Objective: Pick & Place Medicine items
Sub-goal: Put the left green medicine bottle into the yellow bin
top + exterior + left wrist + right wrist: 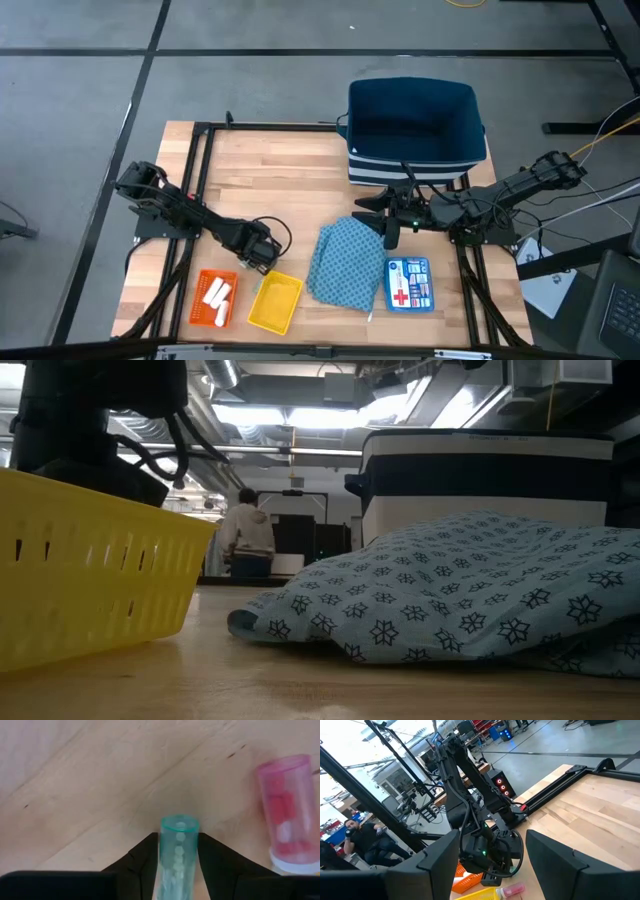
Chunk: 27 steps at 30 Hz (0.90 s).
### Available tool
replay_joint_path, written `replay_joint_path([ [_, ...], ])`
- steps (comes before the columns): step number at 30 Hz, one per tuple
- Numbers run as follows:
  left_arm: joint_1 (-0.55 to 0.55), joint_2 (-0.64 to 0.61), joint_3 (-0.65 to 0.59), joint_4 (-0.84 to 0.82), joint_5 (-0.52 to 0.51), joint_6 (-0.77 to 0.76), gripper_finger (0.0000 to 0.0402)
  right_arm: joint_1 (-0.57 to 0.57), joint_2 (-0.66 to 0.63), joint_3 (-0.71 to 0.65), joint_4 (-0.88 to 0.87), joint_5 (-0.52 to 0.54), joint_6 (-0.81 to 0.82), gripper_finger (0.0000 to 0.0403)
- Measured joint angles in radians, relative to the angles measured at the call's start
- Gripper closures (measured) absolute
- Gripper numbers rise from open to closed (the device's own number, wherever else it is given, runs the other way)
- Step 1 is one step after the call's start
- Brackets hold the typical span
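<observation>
A light-green see-through tube (178, 851) with small pieces inside sits between the fingers of my left gripper (178, 840), which is shut on it. That gripper (262, 258) is low over the wood, just beyond the yellow basket (275, 303). A pink tube (289, 810) with a white cap lies on its side on the table close by and also shows in the right wrist view (512, 891). White pieces (217, 296) lie in the orange tray (203, 318). My right gripper (385, 222) is open and touches nothing, above the far edge of the blue patterned cloth (345, 262). My left gripper pinches the light-green tube between its two fingers (145, 857), one on each side of the tube's wall (170, 865). The tube lies along the fingers, and its closed end (178, 823) sticks out past their tips. Whether it is off the wood I cannot tell.
A dark blue bin (415, 125) with a striped base stands at the table's far edge. A first-aid card (410, 284) lies right of the cloth. In the low view the basket (90, 580) and cloth (470, 590) are near, and a person (248, 535) stands far behind.
</observation>
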Motion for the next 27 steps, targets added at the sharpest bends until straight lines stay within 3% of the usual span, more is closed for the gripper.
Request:
replay_joint_path([
  [6, -0.003, -0.001, -0.009, 0.001, 0.01, -0.016, 0.0262, 0.0, 0.0, 0.0, 0.0, 0.0, 0.0, 0.0172],
  [12, -0.001, -0.026, -0.012, 0.027, 0.067, -0.018, 0.0304, 0.0, 0.0, 0.0, 0.0, 0.0, 0.0, 0.0172],
  [17, 0.009, -0.125, -0.011, 0.032, 0.038, -0.033, 0.0336, 0.0, 0.0, 0.0, 0.0, 0.0, -0.003, 0.0172],
  [22, 0.03, -0.289, -0.011, 0.057, -0.006, -0.062, 0.0327, 0.0, 0.0, 0.0, 0.0, 0.0, -0.004, 0.0172],
  [27, 0.028, -0.433, -0.011, 0.236, -0.076, -0.074, 0.032, 0.0, 0.0, 0.0, 0.0, 0.0, -0.006, 0.0172],
])
